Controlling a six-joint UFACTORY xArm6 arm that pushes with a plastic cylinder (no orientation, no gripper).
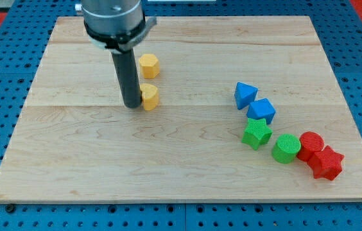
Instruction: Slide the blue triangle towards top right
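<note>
Blue pegboard surrounds our pale wooden table (pixel 187 173), the largest thing in view. Next in size is our arm's dark rod, coming down at the view's upper left; we have no jaws to open or close, only my tip (pixel 131 105), which rests just left of a yellow block (pixel 149 97), touching or nearly so. A yellow hexagon (pixel 149 65) sits just above that.

Well apart, toward the view's right, a chain of blocks runs diagonally: the blue triangle (pixel 245 94) at its upper end, then a blue cube-like block (pixel 261 111) touching it, a green star (pixel 257 133), a green cylinder (pixel 286 148), a red cylinder (pixel 310 145) and a red star (pixel 326 163).

We judge the triangle light, rigid and likely to pivot if struck off-centre, so we should press on its lower-left face, squarely.
</note>
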